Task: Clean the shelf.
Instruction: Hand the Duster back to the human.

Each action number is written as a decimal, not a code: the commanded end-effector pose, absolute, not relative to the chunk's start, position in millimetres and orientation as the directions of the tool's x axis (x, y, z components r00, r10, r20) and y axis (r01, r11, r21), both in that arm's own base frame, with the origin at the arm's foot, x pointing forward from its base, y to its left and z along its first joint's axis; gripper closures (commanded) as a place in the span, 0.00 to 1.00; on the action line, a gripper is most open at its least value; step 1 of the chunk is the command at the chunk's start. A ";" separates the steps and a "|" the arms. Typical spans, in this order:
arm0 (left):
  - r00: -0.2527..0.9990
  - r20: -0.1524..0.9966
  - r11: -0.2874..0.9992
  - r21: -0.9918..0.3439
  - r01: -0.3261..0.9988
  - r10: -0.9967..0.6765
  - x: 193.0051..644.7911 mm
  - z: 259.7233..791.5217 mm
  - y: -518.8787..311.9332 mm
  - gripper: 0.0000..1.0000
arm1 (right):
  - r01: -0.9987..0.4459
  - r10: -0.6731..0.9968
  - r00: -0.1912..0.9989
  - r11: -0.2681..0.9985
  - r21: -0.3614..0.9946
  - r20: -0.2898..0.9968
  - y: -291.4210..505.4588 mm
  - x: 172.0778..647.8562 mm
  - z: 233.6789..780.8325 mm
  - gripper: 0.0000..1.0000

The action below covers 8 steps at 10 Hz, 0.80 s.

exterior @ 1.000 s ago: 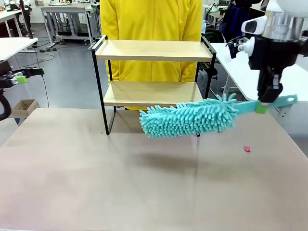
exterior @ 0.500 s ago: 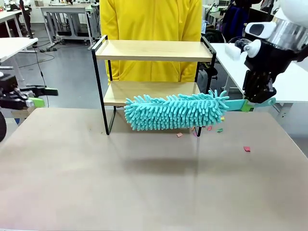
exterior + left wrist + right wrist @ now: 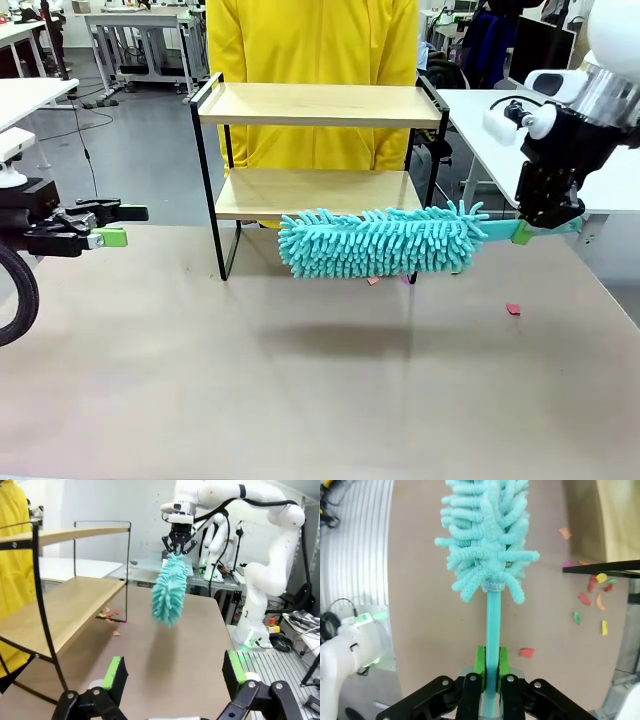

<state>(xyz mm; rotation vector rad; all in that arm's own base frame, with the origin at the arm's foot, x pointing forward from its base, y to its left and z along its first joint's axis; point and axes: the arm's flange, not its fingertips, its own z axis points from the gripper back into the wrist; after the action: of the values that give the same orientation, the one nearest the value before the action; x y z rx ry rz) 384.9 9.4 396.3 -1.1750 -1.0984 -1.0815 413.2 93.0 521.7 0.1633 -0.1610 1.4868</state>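
The shelf [image 3: 318, 165], light yet rigid-looking and best held by its metal frame, stood at the tabletop's [image 3: 300, 380] far edge, right gripper [image 3: 545, 222] clenched on the duster [image 3: 385, 243], left gripper [image 3: 108, 225] released.

Bright, even light; soft shadows

Shelf [image 3: 320, 105] lower board's front edge behind duster [image 3: 380, 243], person cut off at top edge
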 end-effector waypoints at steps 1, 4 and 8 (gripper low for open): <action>0.124 0.992 0.096 -0.121 0.988 -0.029 384.6 392.5 11.4 0.00 | -0.998 0.975 0.069 0.068 0.009 0.209 99.0 411.9 525.6 0.87; 0.116 0.993 0.022 -0.115 0.993 -0.029 388.4 393.2 -10.5 0.00 | -0.998 0.975 0.069 0.068 0.009 0.209 99.0 411.9 525.6 0.87; 0.021 0.999 0.024 -0.021 0.999 0.032 385.6 393.6 -96.9 0.00 | -0.998 0.975 0.069 0.068 0.009 0.209 99.0 411.9 525.6 0.87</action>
<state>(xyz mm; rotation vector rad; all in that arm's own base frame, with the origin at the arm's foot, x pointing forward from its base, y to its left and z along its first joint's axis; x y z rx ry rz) 386.8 -84.6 398.6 -1.2414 -1.1793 -1.1702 411.8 100.0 523.1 0.1576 -0.1566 1.5006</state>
